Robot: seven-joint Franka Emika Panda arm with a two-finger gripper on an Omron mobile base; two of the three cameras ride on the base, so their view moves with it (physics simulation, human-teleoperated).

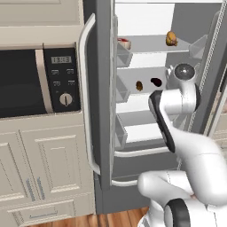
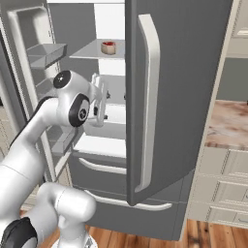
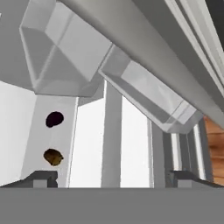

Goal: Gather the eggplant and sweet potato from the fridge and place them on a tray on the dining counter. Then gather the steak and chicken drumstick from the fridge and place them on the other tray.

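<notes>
From the left base view, the tall dark grey fridge [image 1: 104,133] stands open, with the red-topped steak [image 1: 124,43] and tan chicken drumstick [image 1: 171,39] on its top shelf and the reddish-brown sweet potato [image 1: 139,85] beside a dark purple eggplant [image 1: 156,81] one shelf lower. The right base view shows the hand [image 2: 100,104] reaching into the fridge, empty. In the hand view the dark fingertips [image 3: 41,178] stand wide apart, holding nothing, well short of both vegetables.

Fridge [image 1: 104,88] open; steak [image 1: 124,43], drumstick [image 1: 171,39] top shelf.
</notes>
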